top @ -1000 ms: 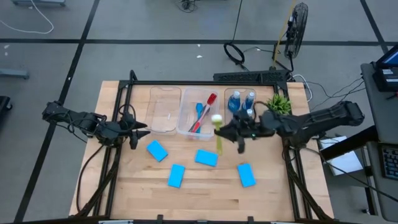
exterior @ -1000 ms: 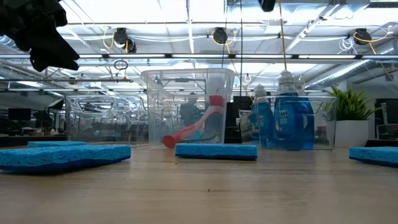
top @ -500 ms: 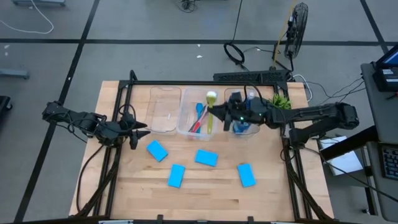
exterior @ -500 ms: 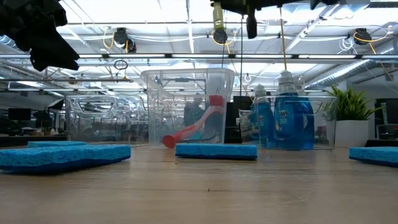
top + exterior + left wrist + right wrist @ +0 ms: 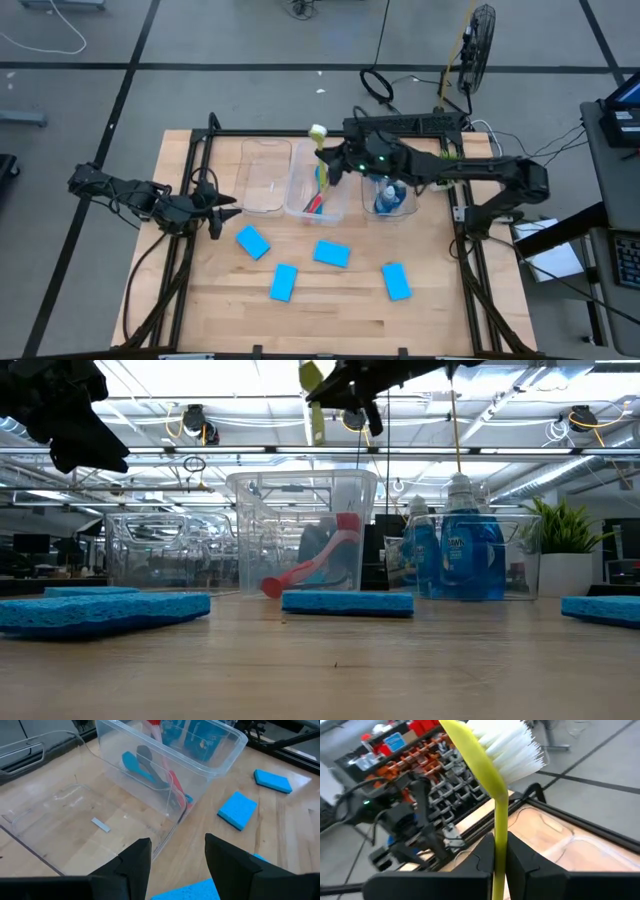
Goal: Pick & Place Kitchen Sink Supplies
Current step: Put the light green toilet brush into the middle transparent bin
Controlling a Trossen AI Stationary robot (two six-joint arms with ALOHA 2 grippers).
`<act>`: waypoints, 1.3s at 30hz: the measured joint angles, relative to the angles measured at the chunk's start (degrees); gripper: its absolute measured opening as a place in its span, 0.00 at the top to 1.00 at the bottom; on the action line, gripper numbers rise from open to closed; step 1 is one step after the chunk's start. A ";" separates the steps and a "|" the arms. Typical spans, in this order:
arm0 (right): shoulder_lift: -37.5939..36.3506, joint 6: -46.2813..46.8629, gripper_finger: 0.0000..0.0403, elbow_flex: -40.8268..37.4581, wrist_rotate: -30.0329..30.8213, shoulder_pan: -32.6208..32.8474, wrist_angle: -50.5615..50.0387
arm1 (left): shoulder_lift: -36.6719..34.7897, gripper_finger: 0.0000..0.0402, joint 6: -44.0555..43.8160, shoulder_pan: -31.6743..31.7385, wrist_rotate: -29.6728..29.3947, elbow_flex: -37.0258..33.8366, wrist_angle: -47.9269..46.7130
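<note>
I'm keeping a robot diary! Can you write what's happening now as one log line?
right gripper: shut on slim yellow-green long-handled brush, above middle clear plastic bin | left gripper: open, waiting at table's left | four flat bright-blue sponges: on table

yellow-green brush (image 5: 495, 785) handle end sticking out past right gripper (image 5: 501, 865) fingers (bottom edge)

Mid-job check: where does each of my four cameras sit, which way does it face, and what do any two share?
High view: overhead, straight down on the table; both arms show, right gripper above the middle bin.
Low view: table height, level across blue sponges toward the bins; arms enter from above.
Left wrist view: looks past open left gripper toward the bins.
Right wrist view: looks past jaws clamping the yellow-green brush.
Shared: that brush appears in high, low and right wrist views.
</note>
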 joint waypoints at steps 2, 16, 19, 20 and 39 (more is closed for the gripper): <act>1.61 -0.04 0.97 2.23 1.44 -0.34 -2.68 | -0.02 0.54 0.26 0.00 -0.02 0.00 -0.01; 9.80 2.80 0.97 3.29 5.57 -1.33 -6.96 | 0.00 0.54 1.15 0.00 -0.04 0.00 -0.17; 10.80 3.31 0.97 3.28 5.64 -1.36 -9.19 | 0.00 0.54 1.30 0.00 -0.04 0.00 -0.18; 11.38 3.53 0.97 3.28 5.74 -1.36 -9.59 | 0.00 0.54 1.30 0.00 -0.04 0.00 -0.22; 15.68 6.32 0.91 3.28 3.81 -1.64 -12.68 | -0.02 0.54 1.71 -0.02 -0.04 0.00 -0.44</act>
